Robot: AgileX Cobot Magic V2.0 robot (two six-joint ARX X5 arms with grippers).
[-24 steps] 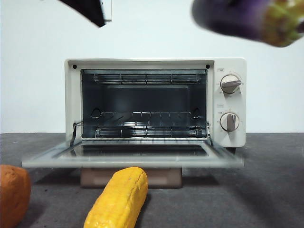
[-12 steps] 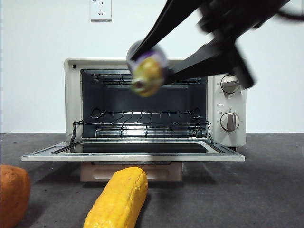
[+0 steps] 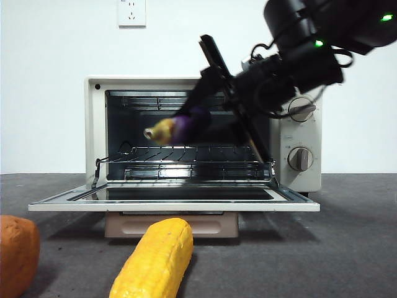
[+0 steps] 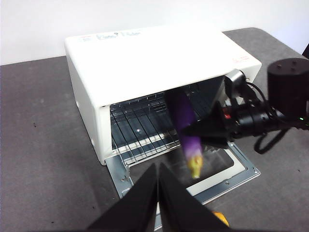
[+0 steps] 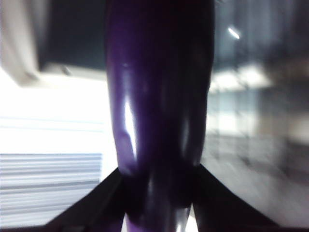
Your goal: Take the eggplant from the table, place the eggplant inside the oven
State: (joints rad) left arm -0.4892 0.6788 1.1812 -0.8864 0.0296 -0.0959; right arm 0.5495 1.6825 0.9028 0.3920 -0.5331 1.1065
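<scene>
Glossy dark purple eggplant (image 3: 186,126) held at the open cream-white toaster oven (image 3: 298,133)

Right end effector (image 3: 200,119) pinches it above the wire rack; left end effector (image 4: 158,175) hovers pressed together.

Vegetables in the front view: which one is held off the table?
The purple eggplant, clamped by the right gripper at the oven opening; the yellow corn lies on the table.

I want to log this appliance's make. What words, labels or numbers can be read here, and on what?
None can be read.
Oven top: faint lettering, a small red mark, both too blurred.
Small labels above the two knobs: too small.
Wall socket: no text.
</scene>
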